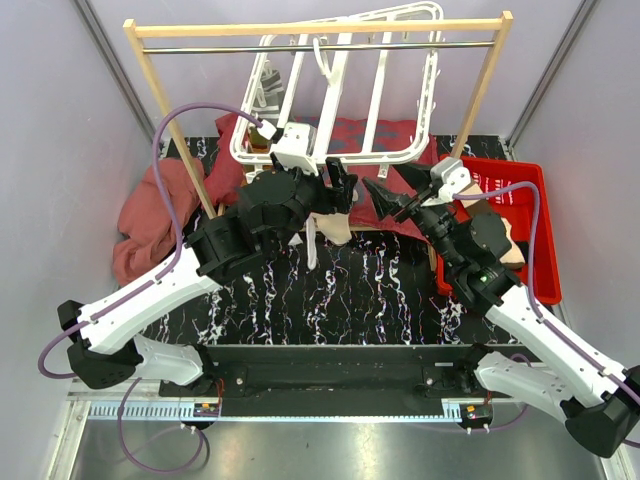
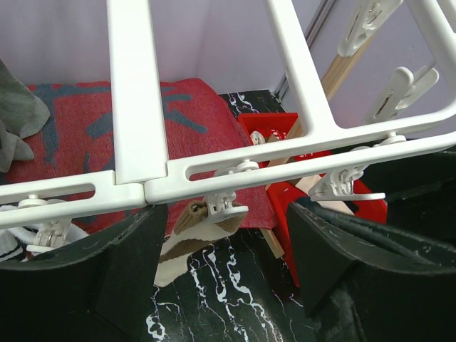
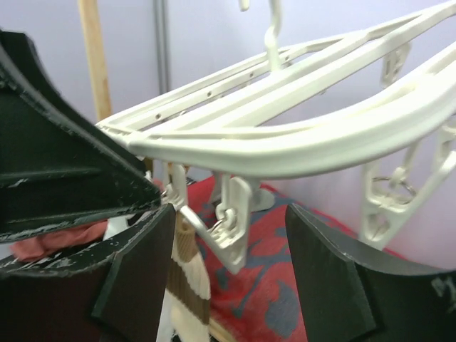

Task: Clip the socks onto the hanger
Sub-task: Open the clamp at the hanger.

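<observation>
The white hanger (image 1: 350, 100) hangs from the wooden rail. A beige-brown striped sock (image 1: 327, 226) dangles from a clip on its near bar. In the left wrist view that clip (image 2: 225, 205) grips the sock (image 2: 187, 239) just beyond my open, empty left gripper (image 2: 221, 281), which sits under the near bar (image 2: 299, 165). My left gripper (image 1: 342, 188) and right gripper (image 1: 390, 190) face each other below the hanger. In the right wrist view the right gripper (image 3: 228, 285) is open and empty around a free clip (image 3: 235, 224), with the sock (image 3: 191, 278) beside its left finger.
A red bin (image 1: 535, 200) with more socks stands at the right. Red cloths (image 1: 150, 215) lie at the left and under the hanger. A grey sock (image 2: 14, 121) and a striped white one (image 2: 11, 242) hang at the hanger's left. The wooden rail posts (image 1: 165, 120) flank the hanger.
</observation>
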Controlling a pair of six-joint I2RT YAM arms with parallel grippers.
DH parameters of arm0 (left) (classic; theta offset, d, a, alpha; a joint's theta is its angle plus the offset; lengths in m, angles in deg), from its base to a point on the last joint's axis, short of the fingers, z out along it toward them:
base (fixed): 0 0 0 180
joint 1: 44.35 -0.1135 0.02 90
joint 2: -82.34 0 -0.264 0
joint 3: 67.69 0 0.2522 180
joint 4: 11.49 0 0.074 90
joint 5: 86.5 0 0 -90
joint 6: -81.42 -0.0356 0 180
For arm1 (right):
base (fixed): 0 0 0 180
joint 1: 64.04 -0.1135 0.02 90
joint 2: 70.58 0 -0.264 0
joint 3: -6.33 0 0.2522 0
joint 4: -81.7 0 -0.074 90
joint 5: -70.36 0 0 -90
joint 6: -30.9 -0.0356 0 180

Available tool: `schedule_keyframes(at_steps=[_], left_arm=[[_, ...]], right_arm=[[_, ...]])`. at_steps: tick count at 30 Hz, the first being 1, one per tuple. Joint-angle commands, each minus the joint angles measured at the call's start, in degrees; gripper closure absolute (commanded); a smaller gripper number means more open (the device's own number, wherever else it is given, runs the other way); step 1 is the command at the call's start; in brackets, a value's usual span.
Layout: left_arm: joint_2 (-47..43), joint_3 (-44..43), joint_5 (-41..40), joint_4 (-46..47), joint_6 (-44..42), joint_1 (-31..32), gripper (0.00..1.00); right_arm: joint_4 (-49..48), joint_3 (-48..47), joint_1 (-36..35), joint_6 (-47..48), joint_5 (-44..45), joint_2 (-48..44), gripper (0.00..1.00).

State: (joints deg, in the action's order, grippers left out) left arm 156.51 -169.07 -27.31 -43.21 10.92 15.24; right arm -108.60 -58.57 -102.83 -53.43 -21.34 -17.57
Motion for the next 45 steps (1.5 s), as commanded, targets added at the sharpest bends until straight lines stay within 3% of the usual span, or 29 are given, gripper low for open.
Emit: schedule_keyframes(at_steps=[1,8,18,30,37,45], left_arm=[[-2.36,-2.12,-1.71,2.75,-0.08,-0.62,0.27],[-2.72,-2.12,-1.8,2.66,-0.08,-0.71,0.27],[-3.07,-2.3,-1.54,2.4,-0.08,-0.71,0.27],[-5.97,-0.63,3.91,2.31,-1.23,-0.62,0.27],[-8.6,-0.19,9.36,1.52,-0.09,0.34,0.26],[-5.89,-3.61,3.66,0.64,0.36,6.94,0.28]], right_arm=[[-6.35,-0.02,-1.29,4.08,6.53,0.86,0.29],[-6.71,0.77,-2.35,5.05,7.93,2.18,0.39],[-6.27,2.27,-2.87,4.61,8.55,1.22,0.61],[0.14,1.04,-2.96,1.62,4.33,-0.89,0.97],[3.13,-0.98,-3.4,0.92,5.37,1.21,1.0],[1.74,-2.3,-9.81,3.73,15.83,5.08,1.0]])
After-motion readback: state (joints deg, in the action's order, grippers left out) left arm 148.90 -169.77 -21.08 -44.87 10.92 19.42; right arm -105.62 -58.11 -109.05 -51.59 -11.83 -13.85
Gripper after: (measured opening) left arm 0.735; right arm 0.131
